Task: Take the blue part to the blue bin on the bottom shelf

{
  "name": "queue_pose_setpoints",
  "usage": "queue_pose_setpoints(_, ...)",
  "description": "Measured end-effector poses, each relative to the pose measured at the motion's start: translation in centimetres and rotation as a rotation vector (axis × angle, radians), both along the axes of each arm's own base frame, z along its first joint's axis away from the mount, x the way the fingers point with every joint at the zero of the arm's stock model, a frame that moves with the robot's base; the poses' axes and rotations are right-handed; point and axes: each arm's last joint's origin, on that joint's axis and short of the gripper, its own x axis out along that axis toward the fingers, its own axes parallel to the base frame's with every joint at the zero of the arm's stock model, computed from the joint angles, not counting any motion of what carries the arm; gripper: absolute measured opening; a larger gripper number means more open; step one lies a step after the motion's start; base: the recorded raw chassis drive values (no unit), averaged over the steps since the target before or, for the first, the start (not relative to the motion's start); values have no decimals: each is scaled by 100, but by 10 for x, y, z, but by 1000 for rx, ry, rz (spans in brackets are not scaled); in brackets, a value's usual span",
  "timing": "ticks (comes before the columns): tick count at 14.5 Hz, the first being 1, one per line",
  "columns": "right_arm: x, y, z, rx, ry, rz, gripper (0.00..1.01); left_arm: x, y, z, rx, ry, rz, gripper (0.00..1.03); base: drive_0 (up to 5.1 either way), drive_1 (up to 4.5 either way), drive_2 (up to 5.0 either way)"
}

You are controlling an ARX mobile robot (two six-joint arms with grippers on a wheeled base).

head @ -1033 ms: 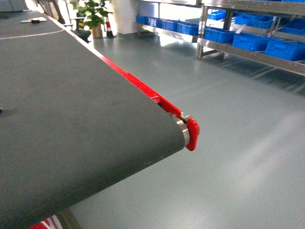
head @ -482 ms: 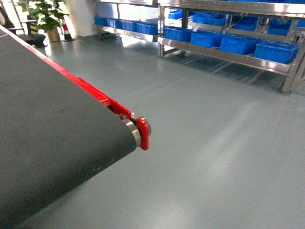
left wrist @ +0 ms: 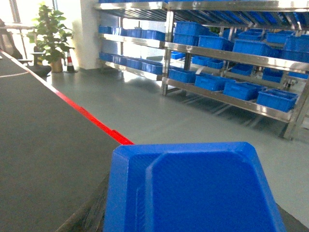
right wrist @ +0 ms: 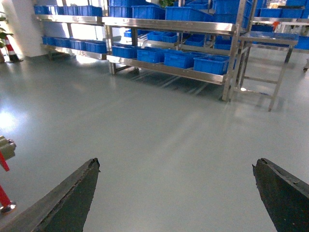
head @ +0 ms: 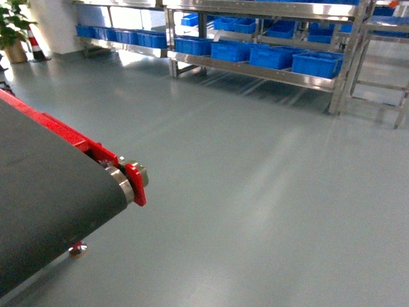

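Right claw [right wrist: 176, 193] hangs with fingers wide apart, empty; left claw holding the blue part [left wrist: 193, 191] beneath its camera. View swings right: far shelf [head: 255, 70] nearer, delivery underway.

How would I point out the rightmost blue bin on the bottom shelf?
Find the steel rack across the grey floor. On its bottom shelf sits a row of blue bins; it is the blue bin at the right end, beside the upright post.
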Motion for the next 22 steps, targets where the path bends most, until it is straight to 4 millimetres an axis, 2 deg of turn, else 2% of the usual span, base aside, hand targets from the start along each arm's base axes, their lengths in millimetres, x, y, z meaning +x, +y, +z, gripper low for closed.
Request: queue_pose_setpoints(22, 0, 0, 0, 0, 0, 0, 98, 0, 0, 0, 0, 0, 0, 44, -157, -157, -157)
